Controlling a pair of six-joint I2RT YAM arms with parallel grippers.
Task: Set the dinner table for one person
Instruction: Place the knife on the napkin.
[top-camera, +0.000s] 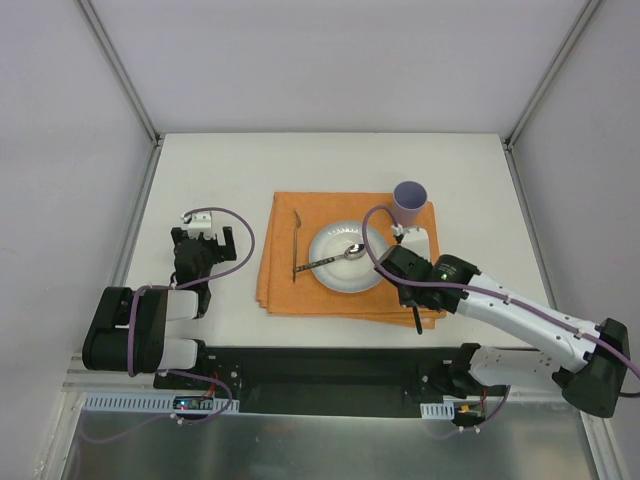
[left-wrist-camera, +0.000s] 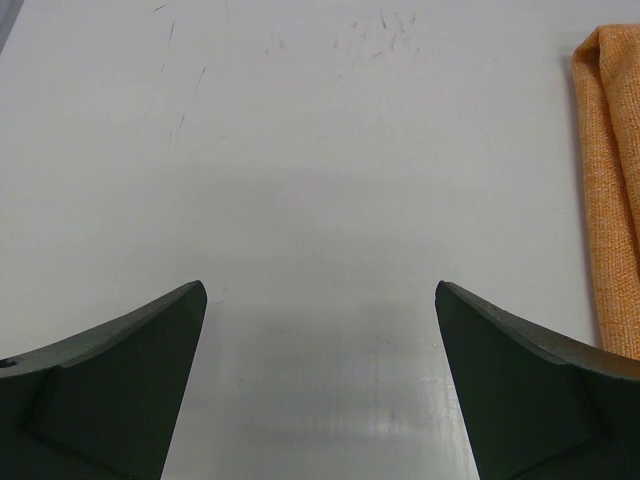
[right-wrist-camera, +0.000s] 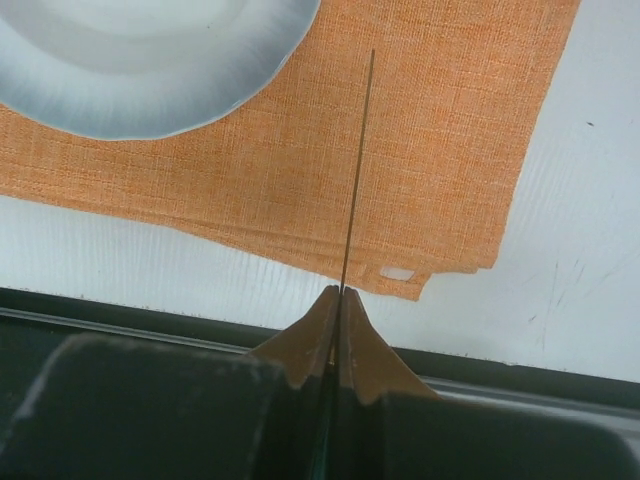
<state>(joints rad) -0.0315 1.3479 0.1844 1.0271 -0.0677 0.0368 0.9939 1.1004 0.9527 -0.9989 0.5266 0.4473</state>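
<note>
The white dinner table (top-camera: 210, 170) carries an orange placemat (top-camera: 283, 292). A white plate (top-camera: 332, 281) sits on it with a spoon (top-camera: 338, 257) lying across it. A fork (top-camera: 296, 246) lies left of the plate and a purple cup (top-camera: 409, 201) stands at the mat's far right corner. My right gripper (top-camera: 411, 292) is shut on a thin knife (top-camera: 417, 318) over the mat's near right corner. In the right wrist view the gripper (right-wrist-camera: 338, 296) holds the knife (right-wrist-camera: 356, 180) edge-on, right of the plate (right-wrist-camera: 150, 70). My left gripper (top-camera: 206, 238) is open and empty over bare table (left-wrist-camera: 300, 150), left of the mat.
The placemat's left edge (left-wrist-camera: 612, 150) shows at the right of the left wrist view. A black rail (top-camera: 330, 362) runs along the table's near edge. Grey walls enclose the table on three sides.
</note>
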